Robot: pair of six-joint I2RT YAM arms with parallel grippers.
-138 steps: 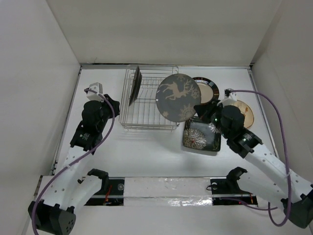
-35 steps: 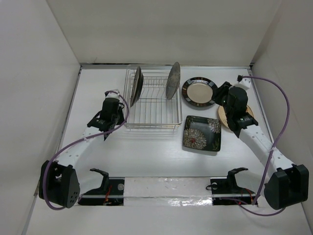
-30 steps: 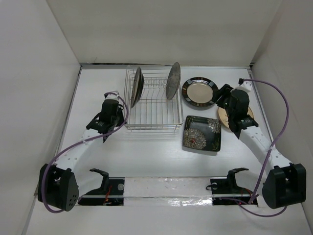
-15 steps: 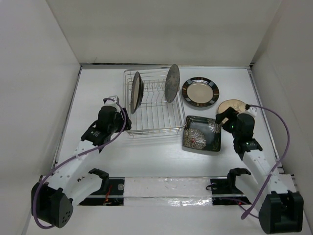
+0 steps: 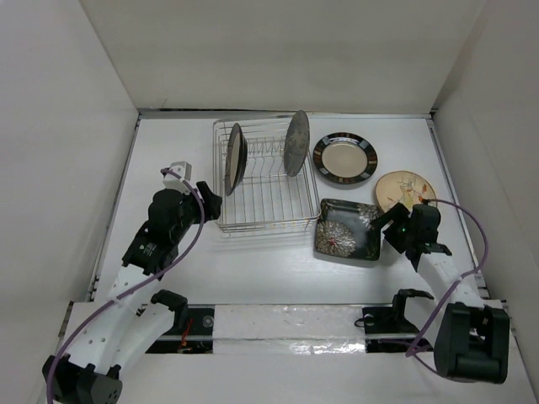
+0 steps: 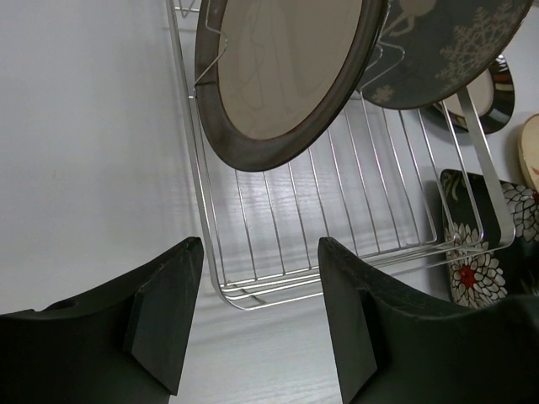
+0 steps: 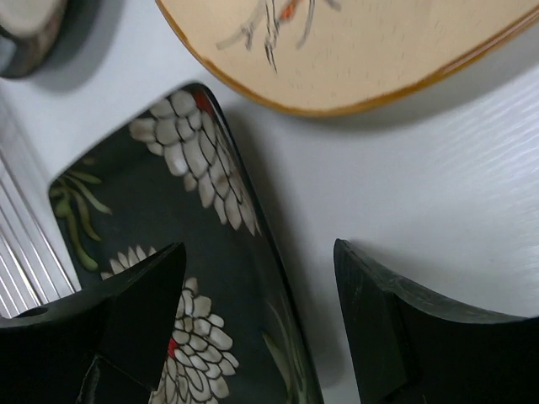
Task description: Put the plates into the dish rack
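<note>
At the lower right of the overhead view, your right end effector (image 7: pixel 257 286) sits with its fingers spread wide and nothing between them. It straddles the right-hand edge of the black square plate with the white flower (image 7: pixel 185 278). That plate lies flat on the white bench (image 5: pixel 253 269), just right of the silver wire dish rack (image 5: pixel 261 198).

The step in hand looks to be picking up this plate. Because it lies flat, go for the raised rim rather than the face. Come down until one finger can slip under the lip, then close well in from the edge, since the glaze will probably be slippery. Watch the cream round plate with floral marks (image 7: pixel 354 42) at the top of the wrist view. It is near the square plate but apart from it, so keep the outer finger from nudging it.

Once the plate is lifted, tip it upright and aim for the free prongs between the brown-rimmed round plate (image 6: pixel 278 76) and the grey round plate with pale snowflake print (image 6: pixel 438 42), both standing in the rack. The dark-rimmed cream round plate (image 5: pixel 344 158) lies flat at upper right and is not yet loaded.

Your left end effector (image 6: pixel 259 320) is also open and empty, by the rack's near left corner, where it could steady the rack if it slides.
</note>
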